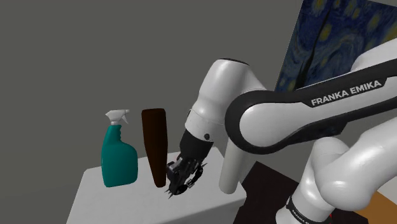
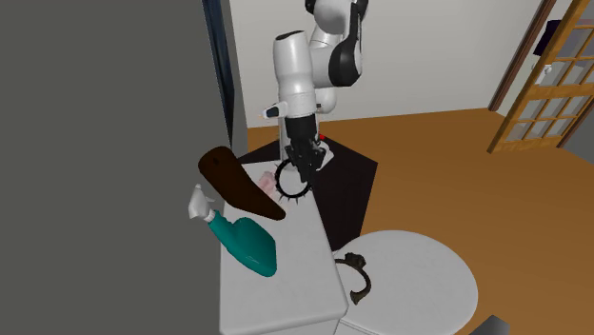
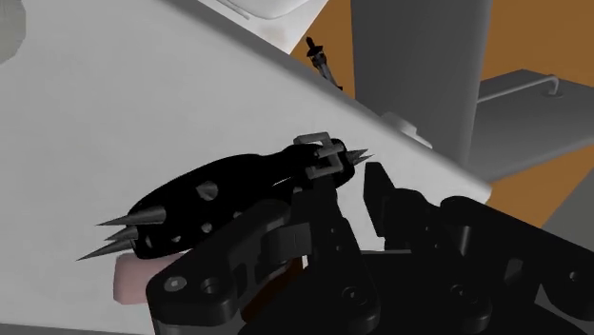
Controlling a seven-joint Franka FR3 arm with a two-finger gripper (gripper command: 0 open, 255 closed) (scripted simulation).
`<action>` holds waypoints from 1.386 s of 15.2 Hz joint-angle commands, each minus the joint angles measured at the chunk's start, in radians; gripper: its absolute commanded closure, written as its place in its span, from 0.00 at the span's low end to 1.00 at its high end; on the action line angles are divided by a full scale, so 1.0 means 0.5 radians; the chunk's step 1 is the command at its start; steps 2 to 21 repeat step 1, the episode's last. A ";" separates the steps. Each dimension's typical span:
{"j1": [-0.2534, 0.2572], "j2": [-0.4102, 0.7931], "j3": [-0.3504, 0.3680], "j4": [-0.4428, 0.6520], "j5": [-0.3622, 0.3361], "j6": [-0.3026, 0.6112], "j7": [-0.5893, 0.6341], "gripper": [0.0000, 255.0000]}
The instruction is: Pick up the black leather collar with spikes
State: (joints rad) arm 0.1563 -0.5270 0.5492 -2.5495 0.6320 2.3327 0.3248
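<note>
The black collar (image 1: pixel 180 181) with metal spikes hangs in my gripper (image 1: pixel 184 172), just above the white table (image 1: pixel 114 203). From the second exterior view the collar (image 2: pixel 291 183) is a spiked ring dangling under the gripper (image 2: pixel 305 164), over the table's end near the arm. In the wrist view the collar (image 3: pixel 209 200) lies across one finger, its buckle up at the fingertips, with the gripper (image 3: pixel 347 190) shut on it.
A teal spray bottle (image 1: pixel 118 159) and a tall dark brown object (image 1: pixel 154 145) stand close beside the gripper on the table. A small pink thing (image 2: pixel 265 179) lies under the collar. A round white table (image 2: pixel 419 276) carrying a dark object (image 2: pixel 354 276) stands nearby.
</note>
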 commanded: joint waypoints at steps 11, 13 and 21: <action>-0.002 -0.007 -0.004 0.010 -0.006 -0.017 0.005 1.00; -0.002 -0.007 -0.004 0.010 -0.006 -0.017 0.005 1.00; -0.002 -0.007 -0.004 0.010 -0.006 -0.017 0.005 1.00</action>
